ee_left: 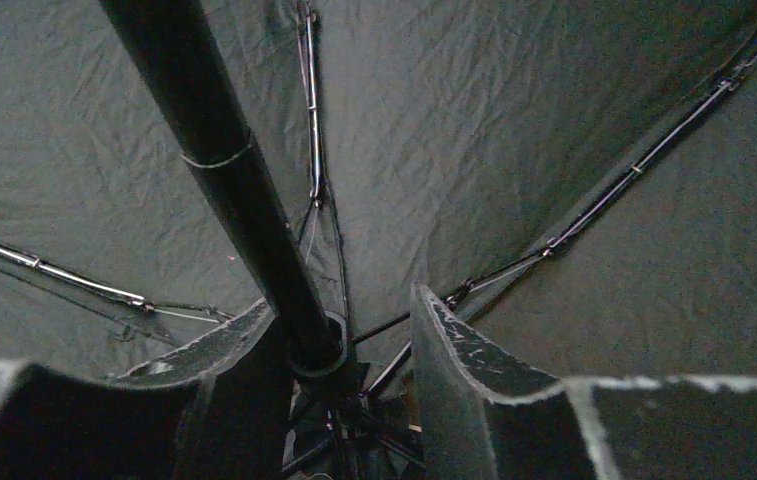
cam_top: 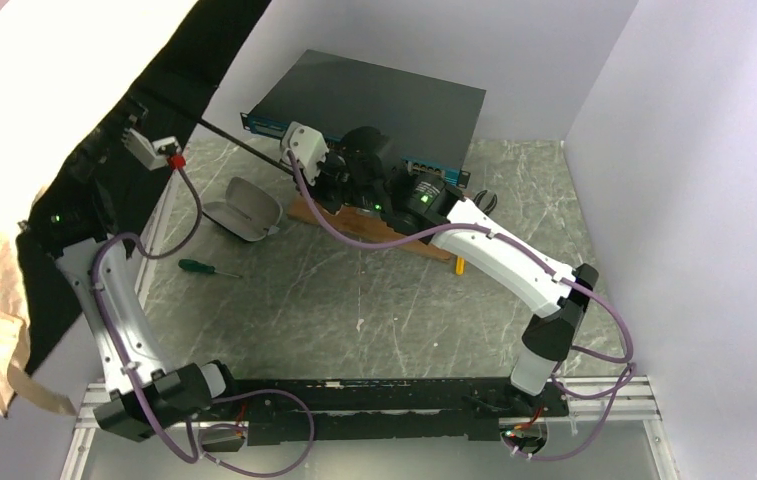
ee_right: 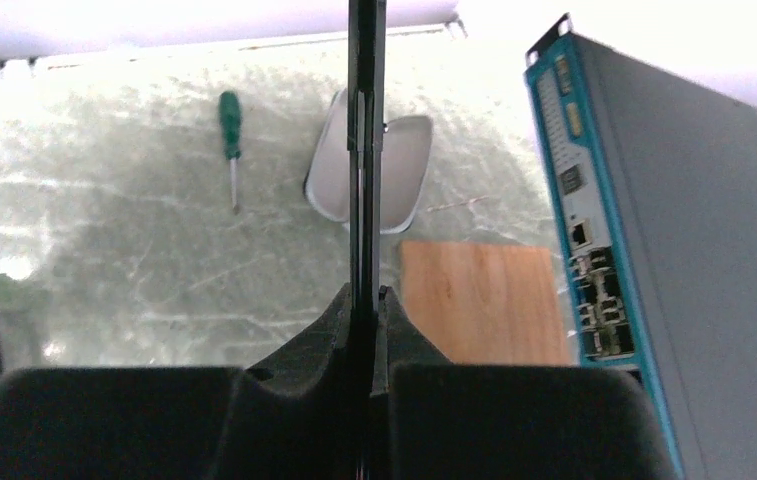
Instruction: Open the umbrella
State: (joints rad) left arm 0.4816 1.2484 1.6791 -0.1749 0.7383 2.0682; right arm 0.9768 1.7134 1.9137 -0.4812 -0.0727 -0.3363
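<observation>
The umbrella stands spread open at the upper left, its tan canopy (cam_top: 34,100) facing out and its black underside (ee_left: 514,130) filling the left wrist view with thin metal ribs. Its black shaft (cam_top: 244,141) runs down-right from the canopy. My left gripper (ee_left: 342,300) is open under the canopy. The shaft (ee_left: 234,190) and its ring (ee_left: 322,352) lie against the left finger, and the right finger stands apart. My right gripper (ee_right: 366,292) is shut on the shaft (ee_right: 365,130) at its lower end, high above the wooden board. The handle is hidden.
A grey oval case (cam_top: 244,208) lies open on the marble table beside a green screwdriver (cam_top: 204,268). A wooden board (cam_top: 374,225) and a teal network switch (cam_top: 374,100) sit behind the right arm. White walls close in on both sides.
</observation>
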